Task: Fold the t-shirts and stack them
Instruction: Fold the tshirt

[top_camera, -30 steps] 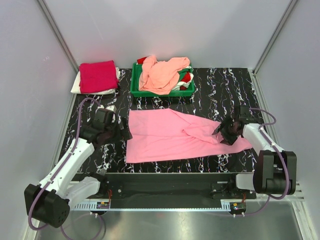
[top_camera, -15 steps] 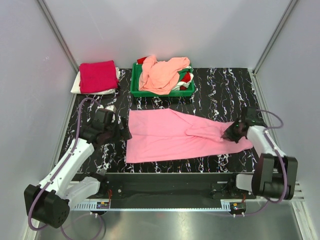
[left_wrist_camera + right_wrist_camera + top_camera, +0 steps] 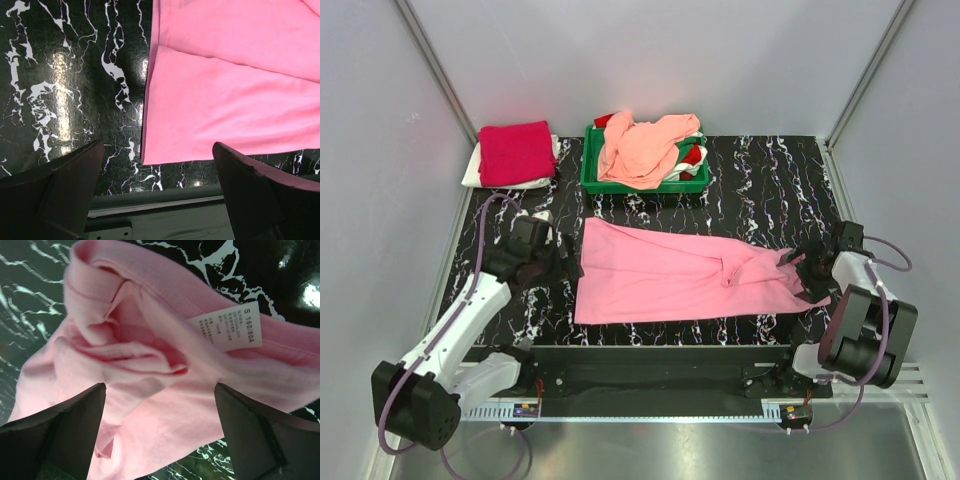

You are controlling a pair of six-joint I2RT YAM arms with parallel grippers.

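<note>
Our right gripper (image 3: 807, 268) has dragged the bubblegum-pink cotton t-shirt (image 3: 670, 275) rightward; both it and our left gripper (image 3: 565, 262) gape empty, so the bunched collar (image 3: 150, 285) risks folding crooked.

Black marbled table (image 3: 760, 180), grey walls (image 3: 650, 60)

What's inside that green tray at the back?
A crumpled peach shirt lies heaped on top in the tray. Bits of red cloth peek out at its edges. Whatever is underneath is covered, so I can't tell how many more shirts there are.
</note>
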